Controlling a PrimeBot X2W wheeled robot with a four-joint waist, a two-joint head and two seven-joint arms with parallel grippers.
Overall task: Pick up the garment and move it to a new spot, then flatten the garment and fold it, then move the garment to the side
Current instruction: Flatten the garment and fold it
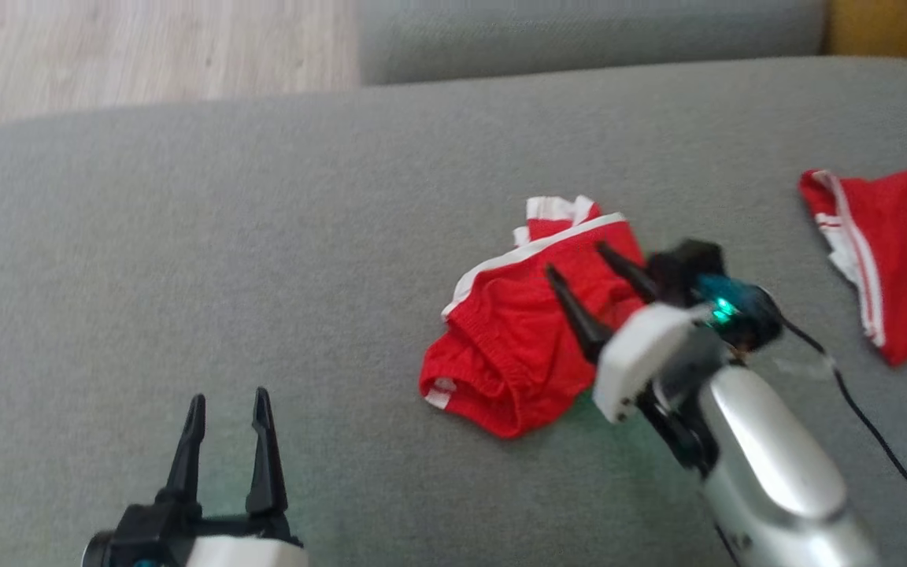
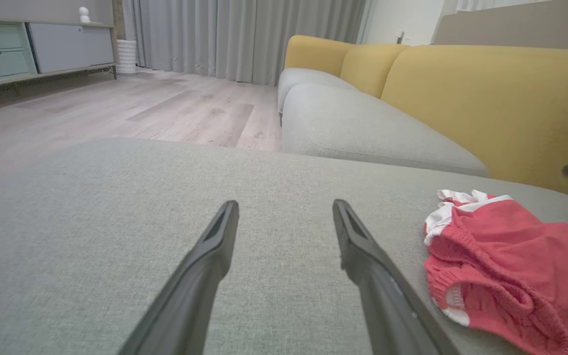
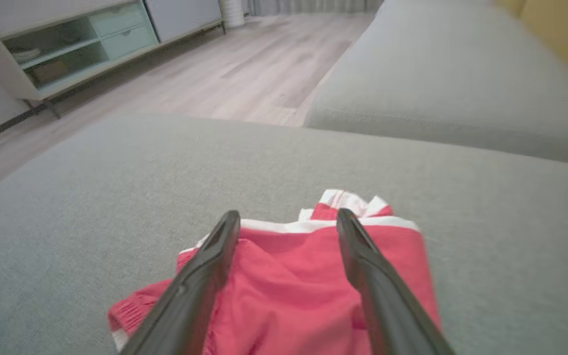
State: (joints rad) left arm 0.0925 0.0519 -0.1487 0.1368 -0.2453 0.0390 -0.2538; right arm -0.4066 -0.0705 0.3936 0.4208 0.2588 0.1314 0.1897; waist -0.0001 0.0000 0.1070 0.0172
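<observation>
The red garment (image 1: 524,339) with white trim lies bunched in a loose, partly folded heap on the grey cushion (image 1: 186,236), a little right of the cushion's middle, with its white-edged hem toward the cushion's far edge and its gathered waistband toward the near edge. In the right wrist view the same garment (image 3: 289,281) shows smooth red cloth with a white band across its far side.

The right gripper (image 1: 577,258) is over the garment, fingers spread wide with nothing between them. The tips do not touch the cloth. Its black cable (image 1: 871,425) trails across the cushion's right part.

The left gripper (image 1: 229,395) is over the cushion's near left part, well apart from the garment, fingers also spread and holding nothing; bare grey fabric shows between them in its own wrist view (image 2: 285,204).

A second red garment (image 1: 902,252) with white stripes lies at the cushion's right edge. Pale wood floor (image 1: 107,47) shows beyond the cushion's far left corner.
</observation>
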